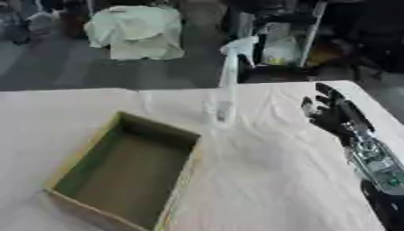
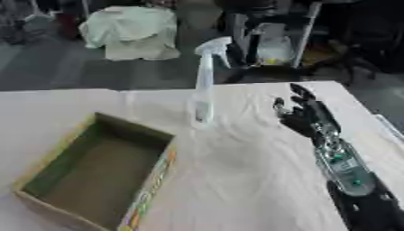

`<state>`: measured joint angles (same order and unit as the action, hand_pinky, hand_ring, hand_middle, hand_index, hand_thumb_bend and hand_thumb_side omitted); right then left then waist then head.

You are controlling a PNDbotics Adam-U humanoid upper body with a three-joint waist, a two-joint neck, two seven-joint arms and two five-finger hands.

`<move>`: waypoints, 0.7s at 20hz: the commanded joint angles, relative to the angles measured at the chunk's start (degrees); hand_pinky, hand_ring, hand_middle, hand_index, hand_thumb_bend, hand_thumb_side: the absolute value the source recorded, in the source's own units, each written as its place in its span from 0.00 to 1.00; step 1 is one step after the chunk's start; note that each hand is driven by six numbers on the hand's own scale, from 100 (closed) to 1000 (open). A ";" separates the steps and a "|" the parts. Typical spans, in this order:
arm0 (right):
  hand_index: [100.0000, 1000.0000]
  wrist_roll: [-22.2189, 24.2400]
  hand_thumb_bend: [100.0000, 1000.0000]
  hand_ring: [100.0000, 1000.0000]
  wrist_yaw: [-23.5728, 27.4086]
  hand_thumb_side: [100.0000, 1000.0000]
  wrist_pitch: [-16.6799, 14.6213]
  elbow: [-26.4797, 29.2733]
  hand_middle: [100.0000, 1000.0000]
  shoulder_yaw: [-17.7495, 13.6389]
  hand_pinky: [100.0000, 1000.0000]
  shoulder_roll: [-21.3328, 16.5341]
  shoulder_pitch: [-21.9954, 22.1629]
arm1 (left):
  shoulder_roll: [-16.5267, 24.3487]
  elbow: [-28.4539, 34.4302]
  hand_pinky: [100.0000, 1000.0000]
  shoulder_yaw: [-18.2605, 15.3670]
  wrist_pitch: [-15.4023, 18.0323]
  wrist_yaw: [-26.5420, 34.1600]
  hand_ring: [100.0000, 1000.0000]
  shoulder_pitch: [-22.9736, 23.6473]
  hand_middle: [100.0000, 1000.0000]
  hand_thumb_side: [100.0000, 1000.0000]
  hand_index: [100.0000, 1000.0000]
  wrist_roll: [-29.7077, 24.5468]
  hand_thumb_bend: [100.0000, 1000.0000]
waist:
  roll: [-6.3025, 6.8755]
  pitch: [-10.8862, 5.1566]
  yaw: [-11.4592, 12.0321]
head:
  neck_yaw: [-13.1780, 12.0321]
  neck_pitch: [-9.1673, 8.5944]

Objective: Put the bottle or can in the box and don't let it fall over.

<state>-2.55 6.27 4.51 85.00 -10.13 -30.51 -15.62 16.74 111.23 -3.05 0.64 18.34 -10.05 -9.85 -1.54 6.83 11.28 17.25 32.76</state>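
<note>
A clear spray bottle (image 2: 204,85) with a white trigger head stands upright on the cloth-covered table (image 2: 252,171), just beyond the far right corner of an open cardboard box (image 2: 94,171). The box is empty and lies at the front left. My right hand (image 2: 304,113) hovers over the table to the right of the bottle, apart from it, fingers straight and pointing away from me. My left hand shows in neither view.
The table's far edge runs just behind the bottle, its right edge close beside my right arm (image 2: 347,176). Beyond the table stand a pale bag (image 1: 138,31) and dark clutter on the floor.
</note>
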 commanded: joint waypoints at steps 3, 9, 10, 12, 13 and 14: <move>0.98 2.89 0.00 0.97 0.45 0.35 -1.25 1.28 1.00 -0.20 0.95 -1.79 -1.39 | 1.41 0.53 1.00 -0.21 -0.06 -0.02 0.94 -0.58 1.00 0.78 0.84 -0.14 0.00 | 0.05 -1.17 -0.13 | 0.53 -0.41; 1.00 6.72 0.00 1.00 3.64 0.41 -3.09 -0.14 1.00 0.94 0.98 -2.71 -3.07 | 1.47 0.44 1.00 -0.05 -0.14 0.12 0.94 -0.55 1.00 0.78 0.84 -0.29 0.00 | -0.02 -1.50 -0.07 | 1.60 -0.75; 1.00 7.48 0.00 1.00 4.30 0.41 -3.40 -0.72 1.00 1.11 0.98 -2.88 -3.42 | 1.47 0.42 1.00 -0.03 -0.16 0.14 0.94 -0.55 1.00 0.78 0.84 -0.31 0.00 | -0.03 -1.54 -0.07 | 1.76 -0.81; 1.00 8.52 0.00 1.00 5.75 0.41 -4.06 -2.05 1.00 1.38 0.98 -3.22 -4.14 | 1.50 0.34 1.00 0.07 -0.22 0.12 0.94 -0.49 1.00 0.78 0.84 -0.41 0.00 | -0.06 -1.64 -0.09 | 2.10 -0.80; 1.00 9.01 0.00 1.00 6.47 0.41 -4.48 -2.83 1.00 1.59 0.99 -3.41 -4.54 | 1.53 0.30 1.00 0.14 -0.24 0.08 0.94 -0.44 1.00 0.78 0.84 -0.50 0.00 | -0.08 -1.71 -0.12 | 2.31 -0.78; 1.00 9.43 0.00 1.00 7.19 0.41 -4.93 -3.63 1.00 1.73 0.99 -3.58 -4.89 | 1.54 0.26 1.00 0.18 -0.27 0.05 0.94 -0.40 1.00 0.78 0.84 -0.56 0.00 | -0.10 -1.76 -0.15 | 2.51 -0.79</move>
<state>6.18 12.37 0.08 81.65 -8.33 -31.62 -19.60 16.76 110.88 -2.93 0.37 18.34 -10.03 -10.19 -1.64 5.97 11.18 19.38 32.55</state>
